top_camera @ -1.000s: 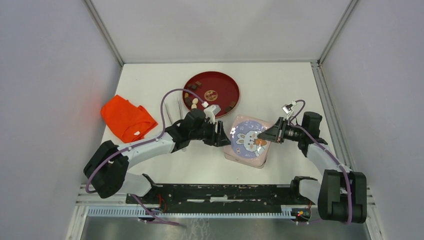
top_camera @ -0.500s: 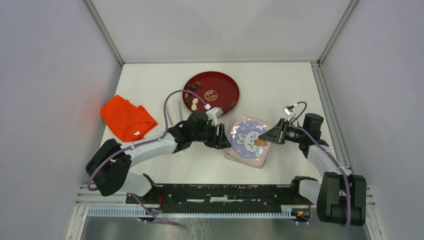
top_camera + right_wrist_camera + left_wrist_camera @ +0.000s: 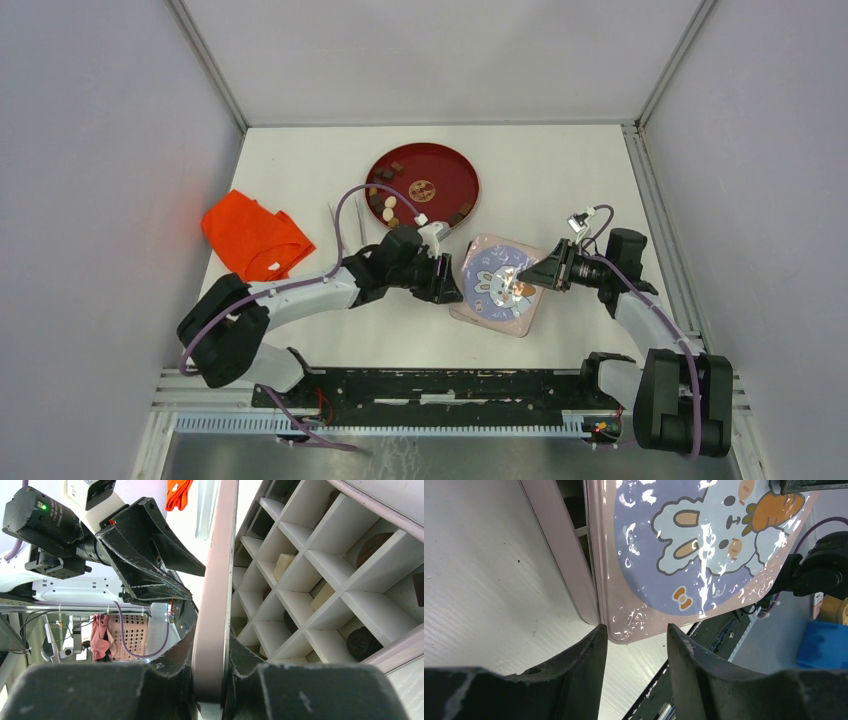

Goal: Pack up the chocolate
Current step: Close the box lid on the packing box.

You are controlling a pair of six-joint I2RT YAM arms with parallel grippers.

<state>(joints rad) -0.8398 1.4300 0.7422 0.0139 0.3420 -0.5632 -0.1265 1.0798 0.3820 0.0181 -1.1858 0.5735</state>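
Observation:
The pink box point(image 3: 478, 313) lies at centre right, its rabbit-print lid point(image 3: 497, 277) raised off it on the right side. My right gripper point(image 3: 522, 282) is shut on the lid's right edge point(image 3: 216, 610). The right wrist view shows the white divider grid point(image 3: 305, 575) with chocolate in some cells: a dark round piece point(image 3: 361, 641) and cream pieces point(image 3: 283, 562). My left gripper point(image 3: 452, 282) is open at the box's left side, with the lid's corner point(image 3: 636, 627) just beyond its fingertips point(image 3: 596, 635). More chocolate point(image 3: 388, 207) lies on the red plate point(image 3: 440, 165).
An orange cloth point(image 3: 255, 238) lies at the left. Metal tweezers point(image 3: 335, 225) lie between the cloth and the plate. The box's pink wall point(image 3: 559, 545) stands beside the left fingers. The enclosure walls surround the white table point(image 3: 560, 170).
My left gripper has barely moved at the box's left side. The lid has tilted a little in the right gripper and now catches glare.

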